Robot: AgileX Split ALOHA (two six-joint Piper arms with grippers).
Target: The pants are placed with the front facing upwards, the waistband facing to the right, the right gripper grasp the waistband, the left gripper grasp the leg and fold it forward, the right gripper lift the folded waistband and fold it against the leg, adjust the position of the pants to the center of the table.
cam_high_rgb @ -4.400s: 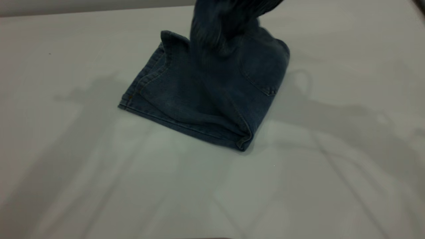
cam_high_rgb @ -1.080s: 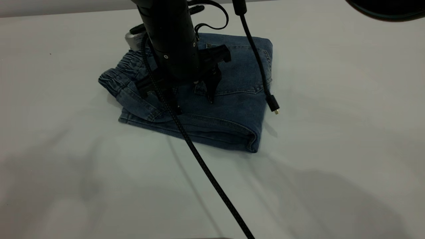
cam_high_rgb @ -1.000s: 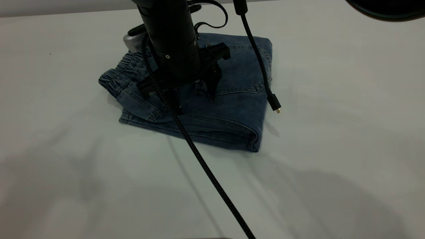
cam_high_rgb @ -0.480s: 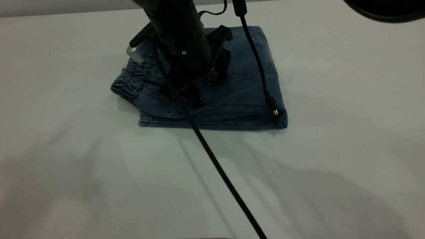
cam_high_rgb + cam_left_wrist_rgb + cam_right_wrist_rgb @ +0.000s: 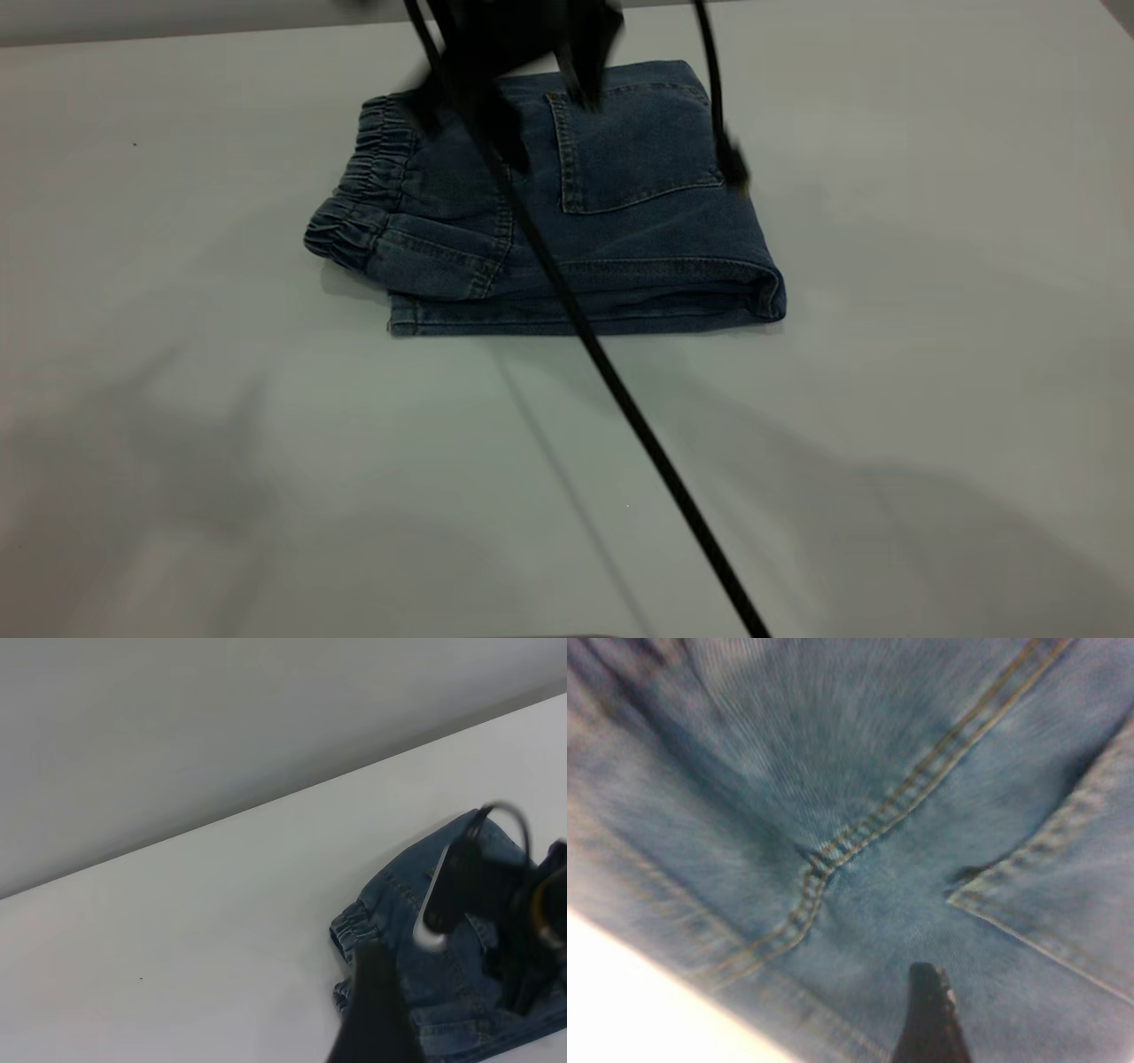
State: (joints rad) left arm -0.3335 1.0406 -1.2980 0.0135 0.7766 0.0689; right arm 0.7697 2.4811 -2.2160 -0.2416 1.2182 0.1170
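The folded pants (image 5: 567, 213) are lying on the worktop (image 5: 266, 461); the blurred right claw (image 5: 523, 80) is hanging above them, its jaws apart.

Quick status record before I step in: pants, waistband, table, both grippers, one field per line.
pants: folded into a compact bundle, back pocket on top, lying flat
waistband: gathered elastic edge at the bundle's left side in the exterior view
table: white surface, bundle lies toward its far side
right gripper: blurred, above the bundle's far edge near the pocket; one fingertip seen over denim
left gripper: off to the side, only a dark blurred part shows
cable: black, runs diagonally across the bundle and table
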